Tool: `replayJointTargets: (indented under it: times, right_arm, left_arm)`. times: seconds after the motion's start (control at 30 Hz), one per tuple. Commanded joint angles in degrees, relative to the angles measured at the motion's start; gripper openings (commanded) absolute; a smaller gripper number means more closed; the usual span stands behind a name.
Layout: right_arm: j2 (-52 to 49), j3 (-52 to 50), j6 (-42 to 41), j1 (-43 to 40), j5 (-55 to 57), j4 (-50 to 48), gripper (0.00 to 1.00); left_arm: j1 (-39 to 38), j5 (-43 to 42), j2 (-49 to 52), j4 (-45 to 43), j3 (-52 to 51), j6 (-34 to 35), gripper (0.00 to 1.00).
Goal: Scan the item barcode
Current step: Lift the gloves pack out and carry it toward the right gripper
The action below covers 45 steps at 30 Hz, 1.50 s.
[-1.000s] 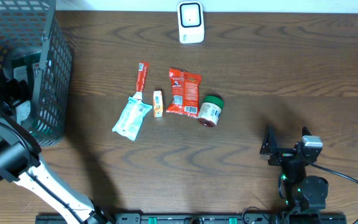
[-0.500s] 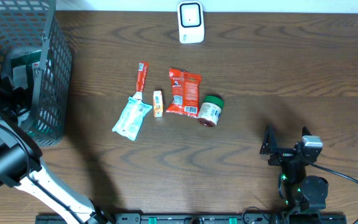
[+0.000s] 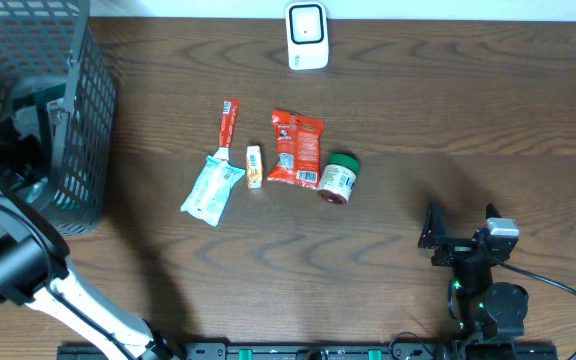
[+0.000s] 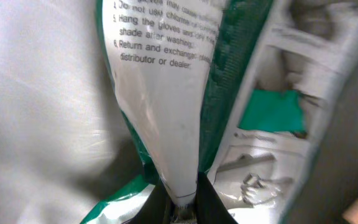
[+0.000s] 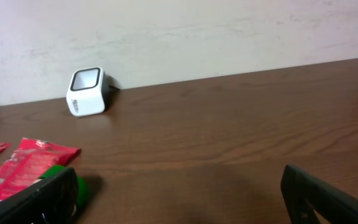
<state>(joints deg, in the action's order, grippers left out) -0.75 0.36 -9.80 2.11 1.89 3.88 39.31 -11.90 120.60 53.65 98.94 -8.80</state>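
Fingers [image 4: 215, 208] of your left gripper [image 4: 182, 200] are pressed together on a fold of a white and green packet [image 4: 166, 118], pinching it at the bottom edge of the wrist view. A second ago those fingers stood wide apart; now they have closed. The left arm [image 3: 13, 255] has shifted slightly at the dark plastic basket [image 3: 88, 130] on the far left of the table. Everything else lies where it was.

The packet is inside the basket. Its pinched fold runs lengthwise straight away from the fingers, and its printed lines slant across the upper part.

Your right gripper [image 3: 462, 216] rests at the near right, fingers spread wide, holding nothing.

The table [image 3: 438, 110] is dark brown wood grain. A white scanner [image 3: 307, 36] stands at its far edge, before a pale wall [image 5: 229, 31]. In the middle lie a red stick pack [image 3: 229, 122], a pale blue pouch [image 3: 213, 188], a small box [image 3: 254, 166], a red snack bag [image 3: 296, 148] and a green-lidded jar [image 3: 339, 179].
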Motion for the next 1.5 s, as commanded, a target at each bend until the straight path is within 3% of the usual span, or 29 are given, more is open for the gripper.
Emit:
replayJointTargets:
  times: [0.0, 0.13, 0.3, 0.47, 0.63, 0.77, 0.9, 1.07, 1.2, 1.33, 1.47]
  right_arm:
    - [0.0, -0.1, 0.7, -0.4, -0.1, 0.2, 0.99]
    - [0.0, -0.1, 0.7, -0.4, -0.1, 0.2, 0.99]
    - [0.0, -0.1, 0.7, -0.4, -0.1, 0.2, 0.99]
    - [0.0, -0.1, 0.7, -0.4, -0.1, 0.2, 0.99]
    - [0.0, -0.1, 0.7, -0.4, -0.1, 0.2, 0.99]
    - [0.0, 0.0, 0.7, -0.4, -0.1, 0.2, 0.99]
    - [0.0, -0.1, 0.7, -0.4, -0.1, 0.2, 0.99]
    - [0.0, 0.0, -0.7, -0.4, -0.5, -0.2, 0.99]
    - [0.0, 0.0, -1.4, -0.4, -1.6, -1.4, 0.99]
    - [0.0, 0.1, -2.1, -0.4, -10.5, -7.2, 0.99]
    - [-1.2, 4.7, -4.4, -0.4, -14.7, -5.5, 0.99]
  left_arm:
    - [0.0, -0.4, -11.3, -2.1, 3.8, 2.7, 0.07]
    - [0.0, 4.0, -21.7, -6.2, 3.8, 7.0, 0.07]
    - [0.0, 4.0, -31.1, -8.4, 3.8, 7.7, 0.07]
    - [0.0, 3.7, -38.5, -8.0, 3.7, 13.9, 0.07]
    - [-0.5, -6.4, -43.6, -4.7, 3.7, 20.1, 0.07]
    - [-2.9, -15.6, -45.4, 0.3, 3.7, 20.5, 0.07]
    - [-7.9, -21.6, -45.4, 6.6, 3.6, 20.5, 0.07]
    - [-17.1, -22.2, -44.7, 12.1, 2.1, 20.5, 0.07]
    - [-24.9, -22.2, -44.6, 12.9, -0.3, 20.5, 0.07]
    - [-32.1, -22.0, -43.8, 12.9, -2.1, 20.5, 0.08]
    - [-37.3, -21.9, -42.2, 12.0, -2.2, 20.5, 0.07]
